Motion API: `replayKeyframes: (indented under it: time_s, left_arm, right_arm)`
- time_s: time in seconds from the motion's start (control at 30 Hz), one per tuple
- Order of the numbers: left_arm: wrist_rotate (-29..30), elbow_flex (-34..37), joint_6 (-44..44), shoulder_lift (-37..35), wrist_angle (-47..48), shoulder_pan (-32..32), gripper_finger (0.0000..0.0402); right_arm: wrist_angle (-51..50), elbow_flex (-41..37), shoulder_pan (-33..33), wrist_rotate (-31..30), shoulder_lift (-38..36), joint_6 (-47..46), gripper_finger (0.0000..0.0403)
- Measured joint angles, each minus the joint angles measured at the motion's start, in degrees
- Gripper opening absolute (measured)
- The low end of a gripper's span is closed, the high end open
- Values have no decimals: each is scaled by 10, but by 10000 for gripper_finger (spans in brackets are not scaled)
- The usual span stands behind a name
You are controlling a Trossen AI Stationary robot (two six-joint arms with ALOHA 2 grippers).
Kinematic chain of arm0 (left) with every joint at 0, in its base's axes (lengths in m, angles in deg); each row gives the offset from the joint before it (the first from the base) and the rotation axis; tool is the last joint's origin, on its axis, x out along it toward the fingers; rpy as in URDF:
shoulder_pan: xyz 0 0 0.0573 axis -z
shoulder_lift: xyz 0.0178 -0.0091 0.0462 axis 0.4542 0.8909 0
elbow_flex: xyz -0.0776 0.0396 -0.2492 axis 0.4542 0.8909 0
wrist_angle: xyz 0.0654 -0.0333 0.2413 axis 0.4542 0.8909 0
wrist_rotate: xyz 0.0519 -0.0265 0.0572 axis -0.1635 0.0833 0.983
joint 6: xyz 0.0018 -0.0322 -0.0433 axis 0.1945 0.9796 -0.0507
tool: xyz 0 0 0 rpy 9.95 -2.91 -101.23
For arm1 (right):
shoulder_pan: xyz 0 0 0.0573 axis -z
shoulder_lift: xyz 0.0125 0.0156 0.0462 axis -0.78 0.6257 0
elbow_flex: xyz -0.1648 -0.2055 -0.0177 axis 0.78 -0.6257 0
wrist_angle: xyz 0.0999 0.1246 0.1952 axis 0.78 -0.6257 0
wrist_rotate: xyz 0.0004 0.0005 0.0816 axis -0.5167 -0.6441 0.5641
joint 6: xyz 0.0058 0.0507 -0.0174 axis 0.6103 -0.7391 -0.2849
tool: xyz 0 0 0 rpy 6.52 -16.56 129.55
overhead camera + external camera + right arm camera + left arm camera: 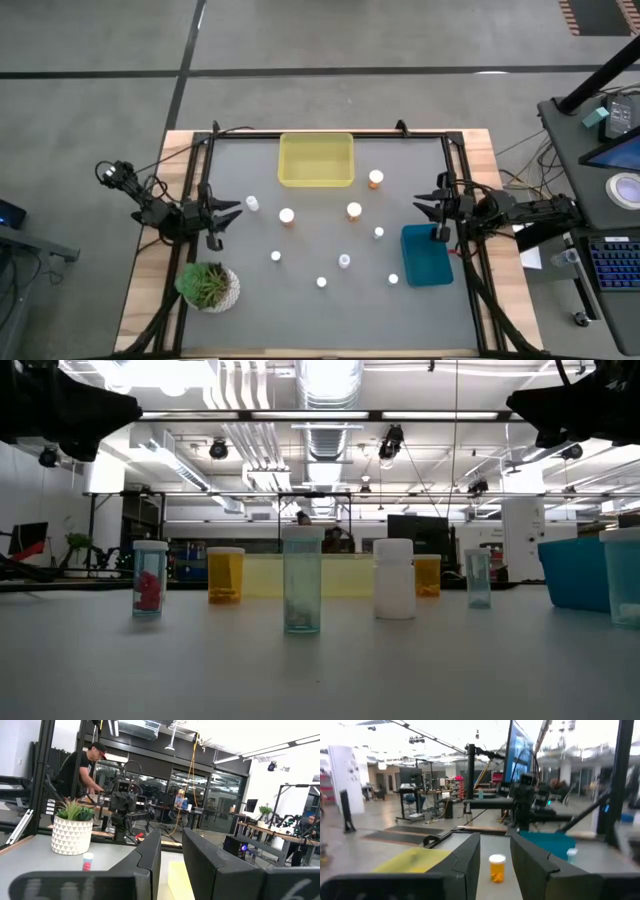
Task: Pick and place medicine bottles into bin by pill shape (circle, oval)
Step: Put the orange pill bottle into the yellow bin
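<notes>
Several small white-capped medicine bottles stand upright on their bases across the grey table, among them orange ones and smaller pale ones. In the low view a clear bottle holds red pills. A yellow bin sits at the far edge and a blue bin at the right. My left gripper hovers at the table's left side, open and holding nothing; an orange bottle shows far off between its fingers. My right gripper hovers at the right side above the blue bin's far end, open and holding nothing.
A potted green plant in a white pot stands at the near left corner, close below my left arm. A black frame runs round the table. A desk with a keyboard stands right of the table. A person is beyond the table's left side.
</notes>
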Motion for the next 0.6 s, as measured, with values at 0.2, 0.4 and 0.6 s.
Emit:
replayKeyframes:
  time_s: [0.2,0.4,0.6]
  left_arm:
    - [0,0,179,0,-56,0,91]
    - [0,0,262,0,-61,0,91]
    - [0,0,291,0,-61,0,91]
  right_arm:
    - [0,0,0,0,0,0,70]
    - [0,0,0,0,0,0,70]
    - [6,0,1,0,0,-207,70]
